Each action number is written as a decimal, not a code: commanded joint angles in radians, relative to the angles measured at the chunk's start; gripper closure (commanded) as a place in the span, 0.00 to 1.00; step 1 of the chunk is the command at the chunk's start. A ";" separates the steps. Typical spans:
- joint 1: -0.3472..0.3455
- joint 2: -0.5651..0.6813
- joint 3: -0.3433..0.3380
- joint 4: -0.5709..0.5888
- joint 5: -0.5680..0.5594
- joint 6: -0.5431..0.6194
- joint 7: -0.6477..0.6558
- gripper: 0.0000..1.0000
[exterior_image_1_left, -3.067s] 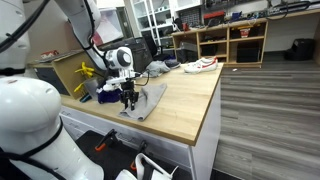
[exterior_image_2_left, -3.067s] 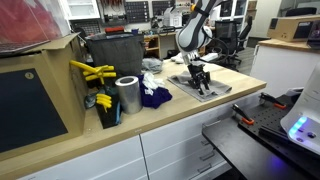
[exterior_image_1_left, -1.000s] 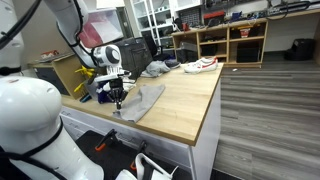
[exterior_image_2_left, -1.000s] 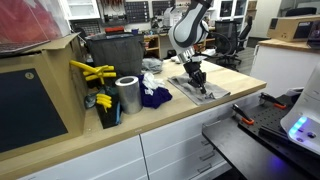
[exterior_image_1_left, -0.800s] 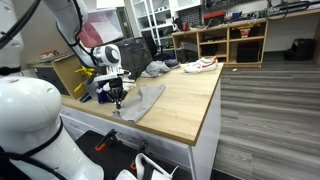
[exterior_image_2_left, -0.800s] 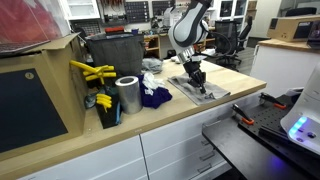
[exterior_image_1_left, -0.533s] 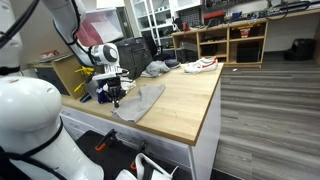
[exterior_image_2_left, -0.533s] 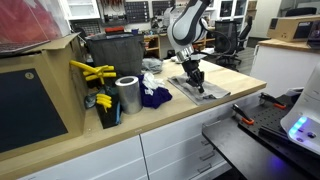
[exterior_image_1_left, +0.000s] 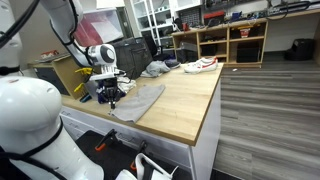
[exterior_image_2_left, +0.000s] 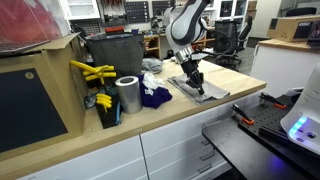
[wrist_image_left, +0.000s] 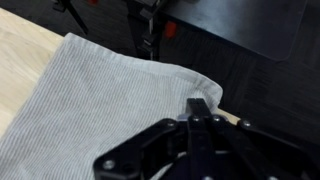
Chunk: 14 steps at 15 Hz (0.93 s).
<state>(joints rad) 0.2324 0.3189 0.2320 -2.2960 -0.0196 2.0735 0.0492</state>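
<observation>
A grey cloth (exterior_image_1_left: 142, 98) lies on the wooden table (exterior_image_1_left: 185, 100); it also shows in the other exterior view (exterior_image_2_left: 207, 90). My gripper (exterior_image_1_left: 112, 101) is low over the cloth's corner near the table's edge, seen in both exterior views (exterior_image_2_left: 195, 85). In the wrist view the fingers (wrist_image_left: 200, 104) are closed together on the edge of the ribbed grey cloth (wrist_image_left: 95, 95), with that corner raised a little and the dark floor beyond the table edge.
A blue cloth (exterior_image_2_left: 155, 97), a metal cylinder (exterior_image_2_left: 127, 95), yellow tools (exterior_image_2_left: 92, 72) and a black bin (exterior_image_2_left: 115, 50) stand next to the grey cloth. A white shoe (exterior_image_1_left: 200, 65) and a grey clothes pile (exterior_image_1_left: 157, 69) lie at the table's far end.
My gripper has moved toward the table's edge near the blue cloth, dragging the grey cloth's corner with it. The cloth still lies mostly flat.
</observation>
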 joint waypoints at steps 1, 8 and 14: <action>-0.011 -0.030 0.009 -0.017 0.038 -0.075 -0.085 0.72; -0.061 -0.048 -0.033 0.043 0.051 -0.062 -0.132 0.20; -0.113 0.012 -0.108 0.199 0.085 0.107 -0.064 0.00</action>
<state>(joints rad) 0.1308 0.2969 0.1450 -2.1616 0.0436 2.1063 -0.0646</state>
